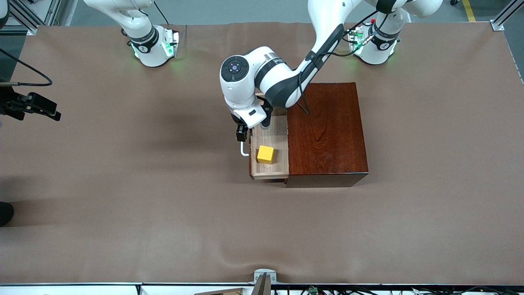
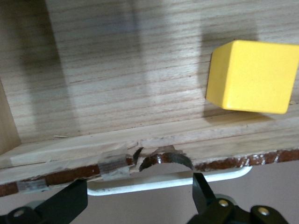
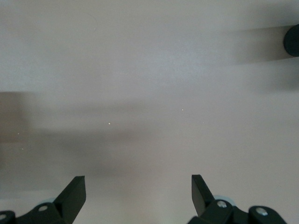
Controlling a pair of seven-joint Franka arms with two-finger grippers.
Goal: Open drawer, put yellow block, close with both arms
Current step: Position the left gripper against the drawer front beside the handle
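— Brown cloth covers the whole tabletop (image 1: 123,196), right? Where does the left pincer sit on it?

— Left pincer (image 2: 140,198) hangs over the handle (image 2: 163,181) of the drawer (image 1: 269,164), fingers (image 2: 203,191) spread wide, in line along the white bar and pinching nothing. In the front view the left pincer (image 1: 241,135) sits just above the drawer's front edge, at the end toward the right arm.

— And the block?

— Yellow block (image 1: 265,154) lies inside the open drawer, on its light-wood floor, close to the front wall. From the left wrist view the block (image 2: 252,77) rests just past that front wall, off to one side of the pincer rather than between its fingers. It is not touched.

— How far out is the drawer?

— Pulled out from the box (image 1: 327,131), its tray showing only in part. The left arm (image 1: 286,78) reaches from its base over the box's top.

— What about the right one?

— Right pincer (image 3: 138,193) is spread too, empty, with only bare tabletop under it. That arm waits; its base (image 1: 153,47) stands at its own end, well apart from the box.
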